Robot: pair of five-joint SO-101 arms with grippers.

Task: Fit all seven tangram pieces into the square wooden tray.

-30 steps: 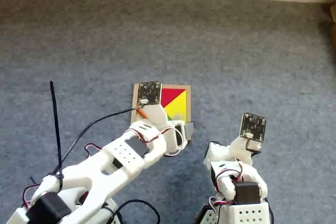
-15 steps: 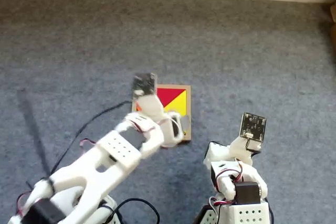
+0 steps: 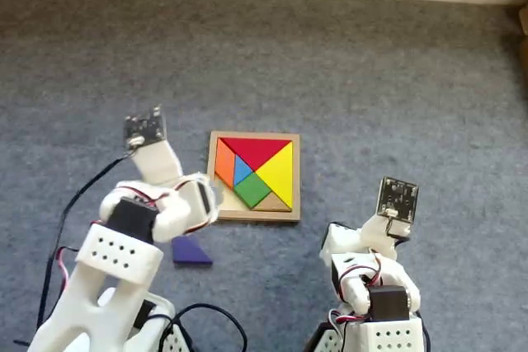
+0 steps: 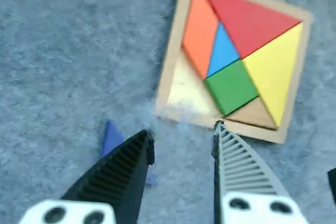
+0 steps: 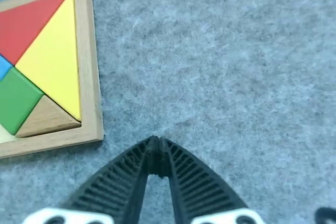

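Checking tray: six pieces seated, one outstanding

I find my left gripper [image 4: 182,132] released and empty, jaws spread above the carpet [image 4: 63,51]. The purple piece [image 4: 111,137] lies just beside one finger, outside the tray [image 4: 173,72], whose vacant corner slot [image 4: 186,90] sits directly ahead. Judgement: the jaws are spread ready for pickup. My right gripper [image 5: 156,156] is clenched on nothing, parked beside the tray.

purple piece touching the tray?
Apart. The high view shows a strip of carpet between the purple piece and the tray.
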